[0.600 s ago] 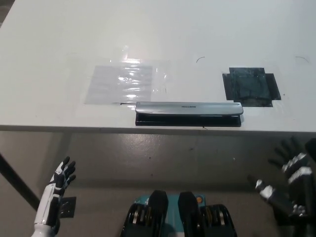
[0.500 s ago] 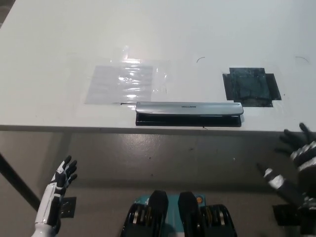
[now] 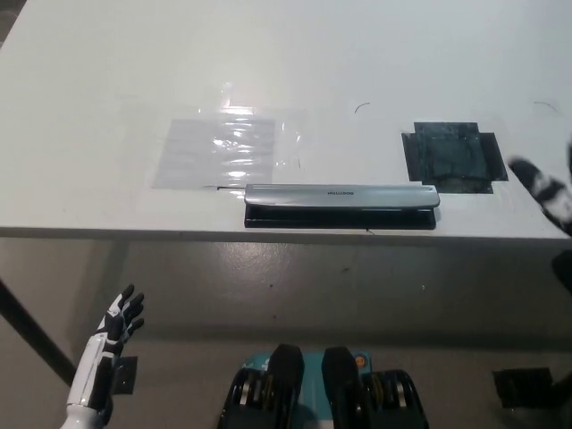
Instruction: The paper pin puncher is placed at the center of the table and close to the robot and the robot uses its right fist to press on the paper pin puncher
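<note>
Centrally, long silver-topped puncher [image 3: 341, 205] on white table [image 3: 89, 80], blurred right hand [image 3: 547, 192] unreadable

At seven o'clock, the left hand [image 3: 114, 331] is white with black fingertips; at three o'clock, the right hand [image 3: 545, 189] is black with pale bands.

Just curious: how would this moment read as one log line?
right robot hand: at table's right edge, blurred | puncher: untouched, near front edge | left robot hand: open, below table
</note>
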You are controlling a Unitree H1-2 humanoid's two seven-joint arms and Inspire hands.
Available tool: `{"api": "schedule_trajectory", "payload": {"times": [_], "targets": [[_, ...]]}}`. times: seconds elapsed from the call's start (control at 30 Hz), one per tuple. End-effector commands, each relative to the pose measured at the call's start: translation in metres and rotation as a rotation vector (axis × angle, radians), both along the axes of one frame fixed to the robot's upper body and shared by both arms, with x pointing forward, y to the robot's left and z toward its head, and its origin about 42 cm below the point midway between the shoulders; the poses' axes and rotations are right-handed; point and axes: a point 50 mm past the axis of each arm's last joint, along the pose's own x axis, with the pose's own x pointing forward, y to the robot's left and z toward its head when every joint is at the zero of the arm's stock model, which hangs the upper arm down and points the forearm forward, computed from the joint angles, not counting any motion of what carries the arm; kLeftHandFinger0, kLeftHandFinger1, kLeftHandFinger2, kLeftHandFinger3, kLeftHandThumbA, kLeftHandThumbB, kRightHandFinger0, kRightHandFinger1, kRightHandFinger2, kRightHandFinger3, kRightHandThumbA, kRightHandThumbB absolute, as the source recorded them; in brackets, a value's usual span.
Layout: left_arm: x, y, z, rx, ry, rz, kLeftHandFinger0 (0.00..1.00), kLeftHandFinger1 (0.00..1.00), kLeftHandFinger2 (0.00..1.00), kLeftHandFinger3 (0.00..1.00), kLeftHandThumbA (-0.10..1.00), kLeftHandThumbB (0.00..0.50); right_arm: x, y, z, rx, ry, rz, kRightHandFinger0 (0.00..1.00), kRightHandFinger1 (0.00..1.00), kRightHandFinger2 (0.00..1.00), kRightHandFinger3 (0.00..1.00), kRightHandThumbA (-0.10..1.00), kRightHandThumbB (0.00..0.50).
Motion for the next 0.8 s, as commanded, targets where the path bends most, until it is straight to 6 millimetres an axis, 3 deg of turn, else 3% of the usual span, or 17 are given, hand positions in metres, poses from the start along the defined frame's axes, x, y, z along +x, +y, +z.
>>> {"api": "schedule_trajectory", "payload": {"times": [0.0,0.07,0.13,0.23,0.3,0.43,0.6,0.77], "targets": [[0.013,0.008,0.015,0.05,-0.059,-0.043,1.0,1.0,1.0,1.0,1.0,0.193,0.033,0.07,0.062,0.009,0.079,0.284,0.0,0.0,0.0,0.0,1.0,0.224],[0.014,0.006,0.016,0.058,-0.058,-0.051,1.0,1.0,1.0,1.0,1.0,0.229,0.043,0.088,0.07,0.039,0.113,0.337,0.0,0.0,0.0,0.0,1.0,0.218],[0.016,0.005,0.017,0.06,-0.06,-0.058,1.0,1.0,1.0,1.0,1.0,0.247,0.065,0.109,0.072,0.017,0.138,0.36,0.0,0.01,0.09,0.06,1.0,0.197],[0.016,0.004,0.017,0.043,-0.063,-0.058,1.0,1.0,1.0,1.0,1.0,0.225,0.091,0.135,0.067,-0.017,0.194,0.354,0.0,0.0,0.02,0.0,1.0,0.186],[0.015,0.004,0.017,0.037,-0.057,-0.06,1.0,1.0,1.0,1.0,1.0,0.238,0.105,0.149,0.059,-0.026,0.249,0.351,0.0,0.0,0.03,0.01,1.0,0.199],[0.014,0.003,0.018,0.042,-0.058,-0.06,1.0,1.0,1.0,1.0,1.0,0.252,0.123,0.172,0.041,-0.021,0.331,0.391,0.0,0.0,0.09,0.01,1.0,0.179],[0.015,0.002,0.02,0.044,-0.063,-0.066,1.0,1.0,1.0,1.0,1.0,0.246,0.14,0.199,0.024,-0.026,0.419,0.39,0.0,0.0,0.15,0.01,1.0,0.21],[0.015,0.001,0.019,0.042,-0.052,-0.069,1.0,1.0,1.0,1.0,1.0,0.248,0.15,0.206,0.006,-0.039,0.468,0.383,0.0,0.02,0.26,0.08,1.0,0.196]]}}
